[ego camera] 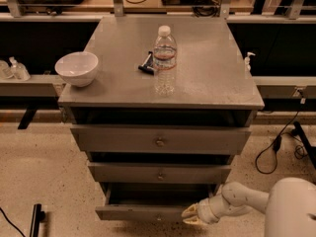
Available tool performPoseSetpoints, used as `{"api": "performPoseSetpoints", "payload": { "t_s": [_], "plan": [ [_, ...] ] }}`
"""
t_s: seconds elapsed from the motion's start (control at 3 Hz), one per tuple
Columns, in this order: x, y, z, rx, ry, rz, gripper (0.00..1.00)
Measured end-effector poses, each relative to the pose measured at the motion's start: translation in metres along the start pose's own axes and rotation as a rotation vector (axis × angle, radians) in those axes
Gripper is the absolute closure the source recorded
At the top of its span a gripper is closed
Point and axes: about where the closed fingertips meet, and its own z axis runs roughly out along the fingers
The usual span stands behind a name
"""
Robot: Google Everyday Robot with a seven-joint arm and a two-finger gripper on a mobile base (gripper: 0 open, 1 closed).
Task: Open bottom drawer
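Where the top surface [207,78] of the grey metal cabinet reaches its left edge, a white round bowl [76,68] sits upright near the front corner. Toward the middle of the surface lies a small black object [146,63] — too small to identify. Just to its right stands a clear plastic water bottle with a white cap [164,58], upright and close beside the black object.

Below the surface, three grey metal drawers are stacked. The widest top drawer [118,139] and the middle drawer [123,173] each carry one small round knob at the centre of the front. The bottom drawer [133,212] — the narrowest and lowest of the three — stands partly out of the cabinet. Its front sits forward of the middle drawer's front, and a dark strip of interior shows behind it.

At the right end of the bottom drawer's front is the cream-coloured pincer [191,215], low and near the floor. It is touching or just beside that end of the front; contact cannot be confirmed. Whether the pincer is released or clenched cannot be told.

From the pincer, a white jointed arm [237,199] runs to the right and joins the rounded white robot body [291,209] in the lower right corner. To the right of the cabinet, a black cable [276,143] lies on the speckled beige floor [252,169].
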Motion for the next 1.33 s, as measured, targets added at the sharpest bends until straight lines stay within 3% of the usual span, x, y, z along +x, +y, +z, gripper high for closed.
{"api": "performPoseSetpoints", "payload": {
  "t_s": [0.67, 1.0, 1.33],
  "plan": [
    [-0.02, -0.008, -0.008, 0.059, -0.033, -0.027, 0.12],
    [-0.023, -0.019, 0.0, 0.083, -0.012, -0.024, 0.0],
    [-0.015, -0.031, 0.016, 0.081, 0.019, 0.001, 0.0]
  ]
}}
